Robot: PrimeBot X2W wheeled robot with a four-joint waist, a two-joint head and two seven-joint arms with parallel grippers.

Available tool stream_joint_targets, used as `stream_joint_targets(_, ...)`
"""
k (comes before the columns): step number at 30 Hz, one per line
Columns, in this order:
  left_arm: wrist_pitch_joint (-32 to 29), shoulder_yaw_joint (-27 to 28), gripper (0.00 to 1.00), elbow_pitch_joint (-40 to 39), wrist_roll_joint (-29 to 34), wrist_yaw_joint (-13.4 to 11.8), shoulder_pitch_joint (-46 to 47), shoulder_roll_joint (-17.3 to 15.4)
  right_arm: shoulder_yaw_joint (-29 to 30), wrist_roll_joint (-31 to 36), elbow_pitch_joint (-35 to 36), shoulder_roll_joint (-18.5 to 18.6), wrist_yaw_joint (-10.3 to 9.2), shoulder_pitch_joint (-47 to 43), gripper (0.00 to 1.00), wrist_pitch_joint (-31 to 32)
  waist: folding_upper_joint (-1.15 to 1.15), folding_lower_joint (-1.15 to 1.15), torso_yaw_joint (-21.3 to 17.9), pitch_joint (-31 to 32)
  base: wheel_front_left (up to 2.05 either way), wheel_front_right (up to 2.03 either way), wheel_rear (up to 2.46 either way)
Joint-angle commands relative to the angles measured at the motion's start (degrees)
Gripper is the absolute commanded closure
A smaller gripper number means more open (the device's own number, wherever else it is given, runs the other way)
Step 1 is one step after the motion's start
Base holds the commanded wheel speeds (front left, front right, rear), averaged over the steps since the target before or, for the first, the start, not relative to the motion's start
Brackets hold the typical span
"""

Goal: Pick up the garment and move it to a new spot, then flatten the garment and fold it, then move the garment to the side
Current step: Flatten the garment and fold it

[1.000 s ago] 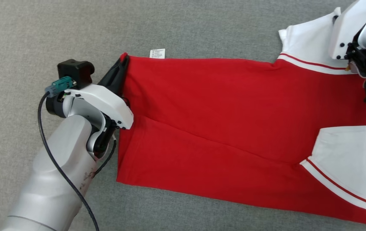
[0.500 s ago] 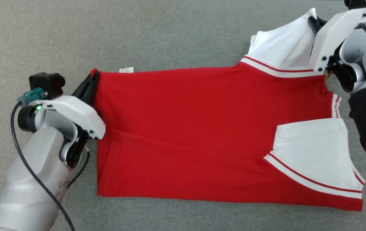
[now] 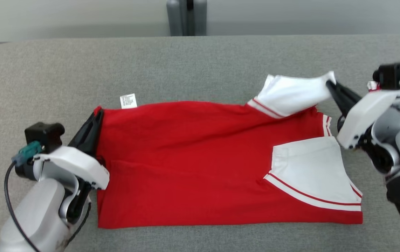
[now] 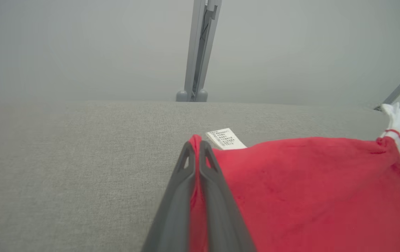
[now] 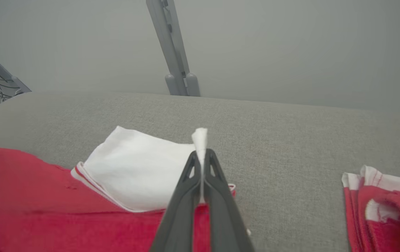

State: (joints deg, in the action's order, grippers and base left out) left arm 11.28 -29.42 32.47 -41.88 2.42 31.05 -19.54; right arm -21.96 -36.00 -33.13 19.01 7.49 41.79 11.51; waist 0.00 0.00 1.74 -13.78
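A red shirt (image 3: 193, 161) with white sleeves lies spread across the grey padded table (image 3: 63, 70), partly folded lengthwise. My left gripper (image 3: 96, 113) is shut on the shirt's far left hem corner (image 4: 195, 140), beside a white care label (image 3: 128, 101) (image 4: 225, 139). My right gripper (image 3: 330, 84) is shut on the tip of the far white sleeve (image 3: 291, 94) (image 5: 140, 171), holding it a little above the table. The near white sleeve (image 3: 308, 175) lies flat on the red body.
A grey post (image 3: 186, 17) stands behind the table's far edge. A second red-and-white garment (image 5: 385, 206) lies bunched to the right of my right gripper. Bare grey table surrounds the shirt.
The camera has tilted up, so the far edge and post now show. Both grippers have drawn the shirt's far edge toward me, and the right one has lifted the white sleeve.
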Motion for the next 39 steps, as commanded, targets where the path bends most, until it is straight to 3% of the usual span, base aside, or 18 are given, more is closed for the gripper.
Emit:
stream_joint_targets(1, 1.0, 0.8, 1.0, -2.7, -0.6, -1.1, -3.2, -1.1, 0.4, -0.6, 3.0, 0.7, 0.0, -4.0, 1.0, -0.9, 0.0, 0.0, -1.1, 1.5, 0.0, 0.0, 0.0)
stream_joint_targets(15, 3.6, 5.0, 1.0, -14.3, -2.5, -5.5, -20.4, -2.2, 8.4, 0.9, 16.0, -2.6, 0.0, -23.4, 1.0, -1.3, 0.0, 0.0, -2.0, 3.2, 0.0, 0.0, 0.0)
stream_joint_targets(21, 3.9, 6.5, 1.0, -14.9, -2.9, -5.3, -23.8, -0.6, 10.1, 3.1, 17.7, -4.4, 0.0, -27.6, 1.0, -1.7, 0.0, 0.0, -2.0, 3.4, 0.0, 0.0, 0.0)
stream_joint_targets(22, 3.9, 6.8, 0.96, -15.1, -2.8, -5.3, -24.3, -0.4, 10.2, 3.3, 18.1, -4.6, 0.0, -28.1, 0.99, -2.0, 0.0, 0.0, -2.1, 3.5, 0.0, 0.0, 0.0)
stream_joint_targets(23, 3.9, 7.3, 0.64, -15.3, -2.8, -5.3, -24.8, -0.1, 10.1, 3.5, 18.4, -4.8, 0.0, -28.6, 0.84, -2.3, 0.0, 0.0, -2.1, 3.5, 0.0, 0.0, 0.0)
stream_joint_targets(24, 3.9, 7.7, 0.23, -15.5, -3.1, -5.1, -25.5, 0.2, 10.1, 3.8, 18.6, -5.0, 0.0, -29.3, 0.71, -2.7, 0.0, 0.0, -2.2, 3.6, 0.0, 0.0, 0.0)
stream_joint_targets(25, 3.9, 8.2, 0.0, -15.7, -3.2, -5.0, -26.2, 0.4, 10.1, 4.0, 18.7, -5.0, 0.0, -30.0, 0.55, -3.1, 0.0, 0.0, -2.3, 3.7, 0.0, 0.0, 0.0)
stream_joint_targets(26, 4.0, 8.8, 0.0, -16.1, -3.4, -4.9, -26.8, 0.7, 10.2, 4.3, 18.8, -5.0, 0.0, -30.6, 0.11, -3.5, 0.0, 0.0, -2.4, 3.8, 0.0, 0.0, 0.0)
stream_joint_targets(27, 4.0, 9.3, 0.0, -16.5, -3.4, -4.6, -27.7, 1.1, 10.5, 4.7, 18.8, -4.9, 0.0, -31.3, 0.0, -4.0, 0.0, 0.0, -2.6, 3.9, 0.0, 0.0, 0.0)
stream_joint_targets(32, 3.9, 11.7, 0.0, -19.4, -3.7, -4.1, -34.0, 1.9, 11.9, 6.7, 19.3, -4.5, 0.0, -35.7, 0.0, -5.8, 0.0, 0.0, -3.6, 4.4, 0.0, 0.0, 0.0)
stream_joint_targets(35, 3.9, 16.1, 0.0, -24.5, -1.0, -5.8, -37.9, 2.0, 15.5, 7.8, 20.9, -4.9, 0.0, -39.0, 0.0, -6.0, 0.0, 0.0, -4.3, 5.1, 0.0, 0.0, 0.0)
stream_joint_targets(39, 3.9, 16.9, 0.0, -28.0, 2.6, -6.7, -36.5, 1.8, 17.7, 9.4, 22.7, -5.7, 0.0, -39.0, 0.0, -4.9, 0.0, 0.0, -4.4, 6.2, 0.0, 0.0, 0.0)
